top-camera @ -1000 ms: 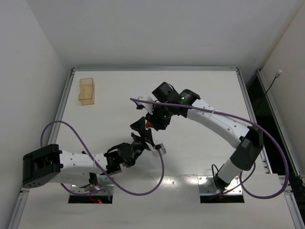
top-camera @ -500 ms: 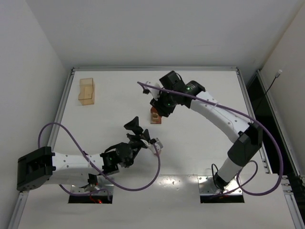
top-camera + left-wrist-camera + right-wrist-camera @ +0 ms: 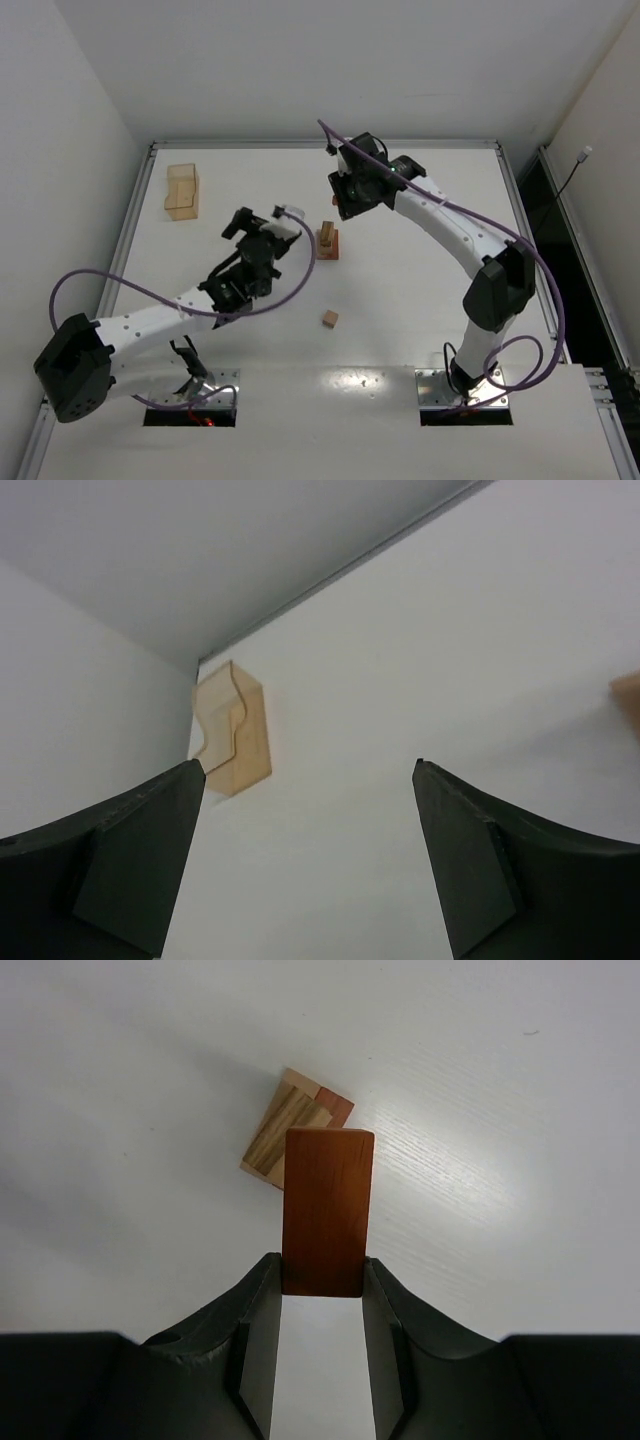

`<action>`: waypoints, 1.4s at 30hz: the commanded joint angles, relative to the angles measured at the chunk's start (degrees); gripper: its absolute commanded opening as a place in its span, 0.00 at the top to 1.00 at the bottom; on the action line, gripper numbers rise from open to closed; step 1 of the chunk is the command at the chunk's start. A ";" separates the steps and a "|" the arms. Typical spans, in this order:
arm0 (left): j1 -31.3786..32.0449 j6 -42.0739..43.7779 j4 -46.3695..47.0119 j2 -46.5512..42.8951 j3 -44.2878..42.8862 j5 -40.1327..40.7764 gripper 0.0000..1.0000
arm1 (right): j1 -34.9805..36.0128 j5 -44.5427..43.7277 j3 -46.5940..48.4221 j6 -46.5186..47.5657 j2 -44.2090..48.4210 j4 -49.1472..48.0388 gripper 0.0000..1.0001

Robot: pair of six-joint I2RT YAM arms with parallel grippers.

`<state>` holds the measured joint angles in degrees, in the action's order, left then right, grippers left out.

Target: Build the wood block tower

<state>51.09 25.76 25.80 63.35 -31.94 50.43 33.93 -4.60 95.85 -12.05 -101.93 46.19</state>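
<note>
Right claw is clamped on a reddish-brown bar, held over the bench close to the little tower. Left claw hangs wide apart, nothing in it. One loose cube sits nearer the arms.

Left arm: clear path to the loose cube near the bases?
Probably yes: the left end effector is open and empty, and the loose cube sits alone, apart from the tower.
</note>
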 commanded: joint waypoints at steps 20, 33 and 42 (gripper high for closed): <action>-32.46 -46.59 -44.17 18.65 -32.39 -9.12 0.20 | 8.96 -19.57 11.46 -32.32 -12.94 8.03 1.00; -37.47 -45.53 -45.93 18.74 -33.71 -23.62 0.00 | 8.34 -16.76 13.66 -35.32 -16.46 9.08 1.00; -37.99 -45.53 -45.93 19.87 -33.18 -26.00 0.00 | 8.34 -15.70 15.85 -36.37 -18.56 9.09 1.00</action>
<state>13.43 -18.96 -20.75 82.74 -63.55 26.22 42.35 -20.51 108.62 -46.74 -119.66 55.44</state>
